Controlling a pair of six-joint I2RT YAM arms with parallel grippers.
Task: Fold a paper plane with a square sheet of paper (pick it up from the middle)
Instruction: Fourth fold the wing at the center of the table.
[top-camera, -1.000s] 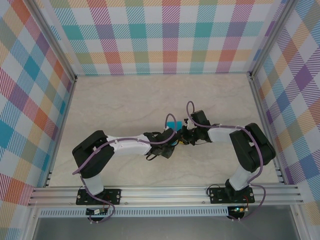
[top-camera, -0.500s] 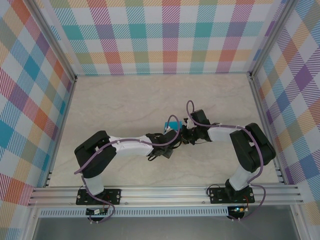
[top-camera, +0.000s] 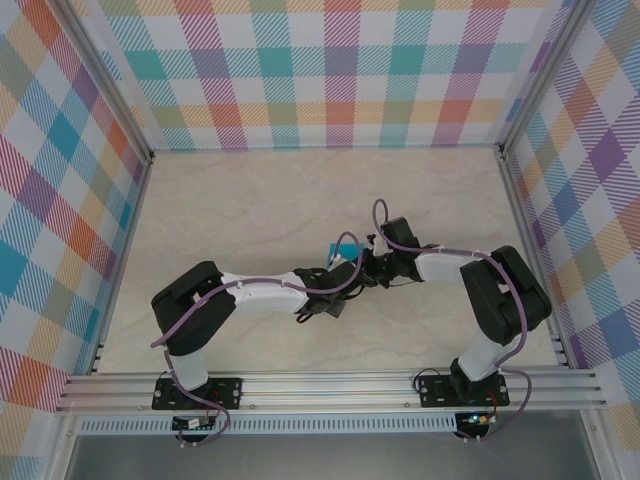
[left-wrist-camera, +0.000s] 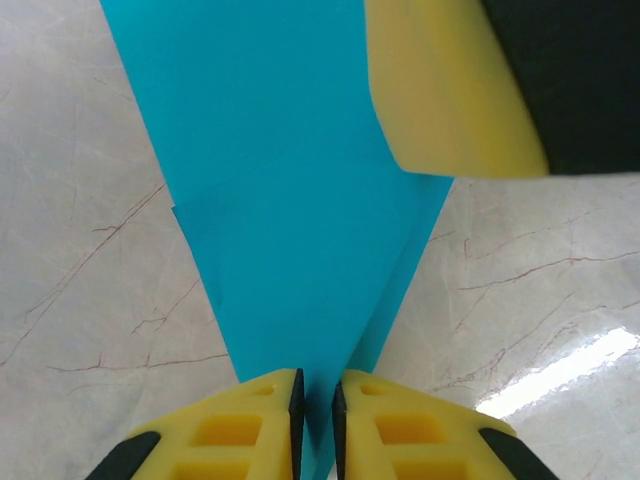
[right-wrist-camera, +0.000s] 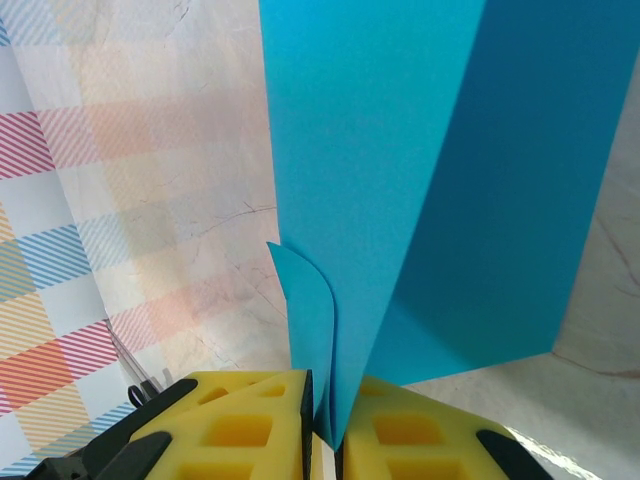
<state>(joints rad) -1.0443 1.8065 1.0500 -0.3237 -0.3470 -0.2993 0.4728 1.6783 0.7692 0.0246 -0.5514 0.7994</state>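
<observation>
Holding the paper plane (top-camera: 345, 249) between both arms over the middle of the counter (top-camera: 250, 200), we judge it thin, light and floppy, and easily mis-creased. It is best gripped along the folded spine. The left gripper (left-wrist-camera: 316, 410) is pressed together on its pointed end. The right gripper (right-wrist-camera: 322, 420) pinches the layered fold, its jaws nearly meeting.

You've got bright, even light and soft shadows; glare streak on desk (left-wrist-camera: 560, 372), lower right in left wrist view; nearest edges slightly soft.
</observation>
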